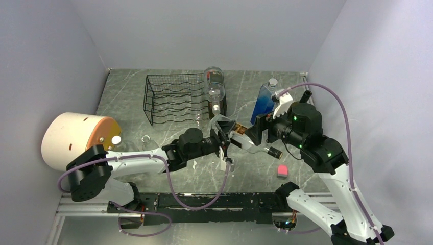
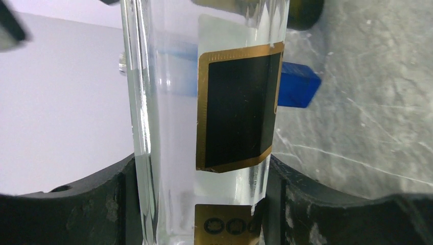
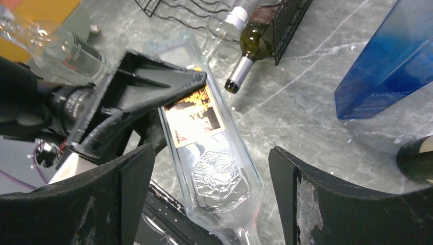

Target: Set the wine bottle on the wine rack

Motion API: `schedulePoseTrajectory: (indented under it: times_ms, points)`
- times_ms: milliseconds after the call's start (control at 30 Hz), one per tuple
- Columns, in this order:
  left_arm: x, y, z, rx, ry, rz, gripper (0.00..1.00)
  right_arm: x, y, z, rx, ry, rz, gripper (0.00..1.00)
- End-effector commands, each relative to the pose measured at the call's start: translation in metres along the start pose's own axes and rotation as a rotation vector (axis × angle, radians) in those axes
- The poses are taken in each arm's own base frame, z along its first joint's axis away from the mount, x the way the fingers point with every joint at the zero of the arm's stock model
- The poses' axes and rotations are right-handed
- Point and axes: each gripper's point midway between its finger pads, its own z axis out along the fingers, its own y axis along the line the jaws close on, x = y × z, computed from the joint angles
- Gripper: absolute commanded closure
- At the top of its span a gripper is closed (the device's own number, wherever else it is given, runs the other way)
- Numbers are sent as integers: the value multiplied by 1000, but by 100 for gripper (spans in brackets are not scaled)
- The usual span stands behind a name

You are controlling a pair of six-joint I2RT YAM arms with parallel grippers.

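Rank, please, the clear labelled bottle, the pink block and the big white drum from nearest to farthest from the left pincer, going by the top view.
1. The clear labelled bottle: gripped in the left pincer itself, mid-table.
2. The pink block: off to its right, toward the near edge.
3. The white drum: far over on the table's left side.

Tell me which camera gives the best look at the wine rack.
Top external. It shows the whole wine rack from above, all four sides and the wavy tiers inside. The right wrist view catches only scraps of its black wire along the top edge. The left wrist view shows none of it.
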Motion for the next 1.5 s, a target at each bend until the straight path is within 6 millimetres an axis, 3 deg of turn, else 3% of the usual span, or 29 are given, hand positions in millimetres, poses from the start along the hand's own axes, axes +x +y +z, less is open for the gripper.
schedulePoseTrajectory:
  times_ms: [0,167,500,833,1133,1367,1433,1467]
  points:
    - [-40,110,-13,-311,-127,114,93,15,0,1,-29,52,-63,13]
    - [-36,108,-15,-311,-102,140,93,35,-4,5,-28,117,-67,12]
    - [-40,114,-20,-313,-125,125,93,35,2,6,-68,119,-81,13]
    - [-36,128,-30,-301,-163,82,93,39,21,11,-187,141,-78,14]
    - [-20,132,-26,-279,-136,30,93,40,23,18,-201,166,-70,32]
    - [-11,135,-26,-268,-148,-32,93,24,16,21,-147,102,-73,56]
    - [-8,132,-24,-245,-139,-38,93,23,19,22,-168,99,-74,56]
    - [-7,130,-23,-237,-136,-40,93,23,21,22,-180,102,-75,49]
